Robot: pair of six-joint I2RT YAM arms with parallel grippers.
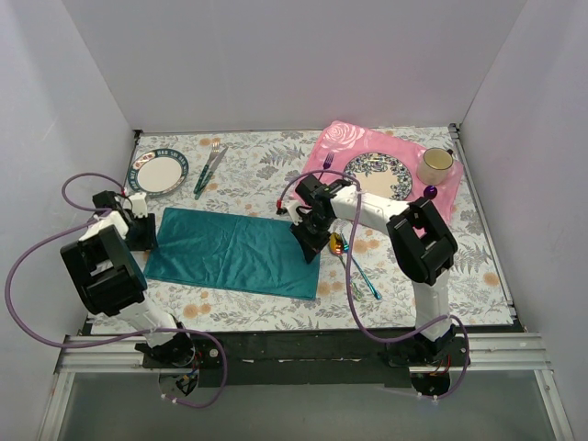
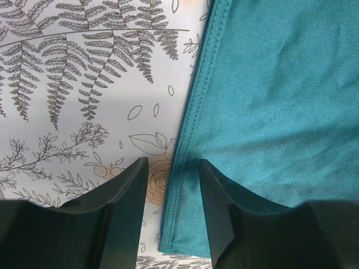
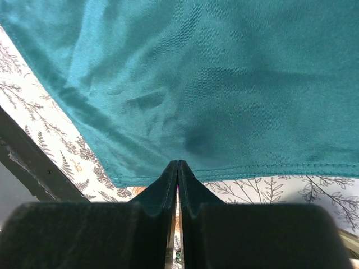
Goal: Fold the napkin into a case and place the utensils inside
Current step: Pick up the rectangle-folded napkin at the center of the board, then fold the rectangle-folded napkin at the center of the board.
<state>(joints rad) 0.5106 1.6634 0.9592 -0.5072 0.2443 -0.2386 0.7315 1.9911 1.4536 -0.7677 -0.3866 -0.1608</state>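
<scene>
The teal napkin lies flat on the fern-print tablecloth as a wide rectangle. My left gripper is open at its left edge. In the left wrist view the jaws straddle the stitched left hem near a corner. My right gripper is shut at the napkin's right edge. In the right wrist view its tips meet at the hem of the napkin, with no cloth seen between them. The utensils lie just right of the napkin: a gold-pink spoon and a blue-green handled piece.
A pink rose placemat at the back right holds a patterned plate, a mug, a purple fork and a purple spoon. A second plate and a green-handled fork and knife lie at the back left.
</scene>
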